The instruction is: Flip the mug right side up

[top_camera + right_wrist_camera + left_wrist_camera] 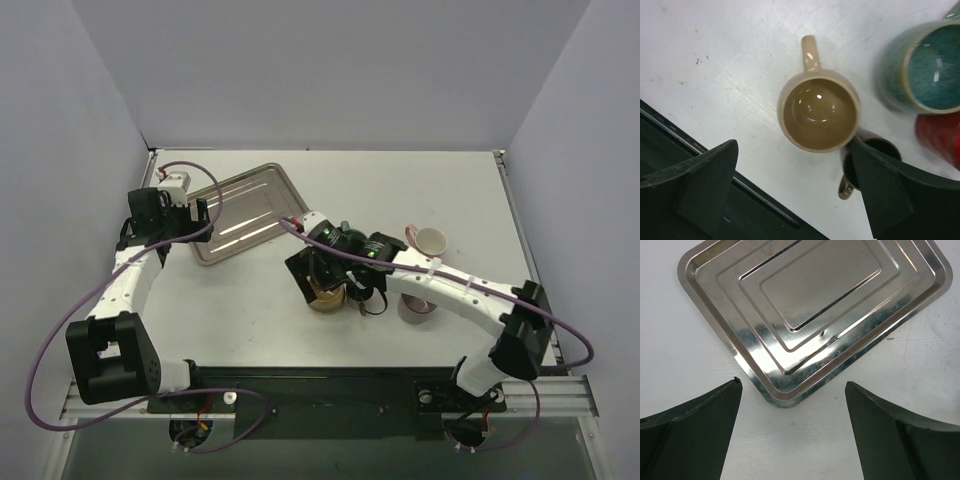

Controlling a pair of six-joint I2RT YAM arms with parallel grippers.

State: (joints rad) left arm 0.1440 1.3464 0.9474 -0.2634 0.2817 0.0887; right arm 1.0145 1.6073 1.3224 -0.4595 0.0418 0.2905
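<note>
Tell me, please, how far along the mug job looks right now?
Done: the tan mug stands upright on the table, opening up. In hand: nothing; the right gripper is open above it, and the left gripper is open over the metal tray. Left: probably only backing the right arm away.

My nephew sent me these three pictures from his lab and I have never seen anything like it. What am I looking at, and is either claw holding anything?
These are two white robot arms bolted to a table, each ending in a two-finger claw. The overhead picture shows both arms. The other two come from cameras on the wrists, so the dark shapes at their bottom edges are the claws' own fingers. The left gripper is open above a corner of an empty metal tray. The right gripper is open above a tan mug, which stands upright. Beside it are a teal mug, a dark mug and something red. Neither claw holds anything.
</note>
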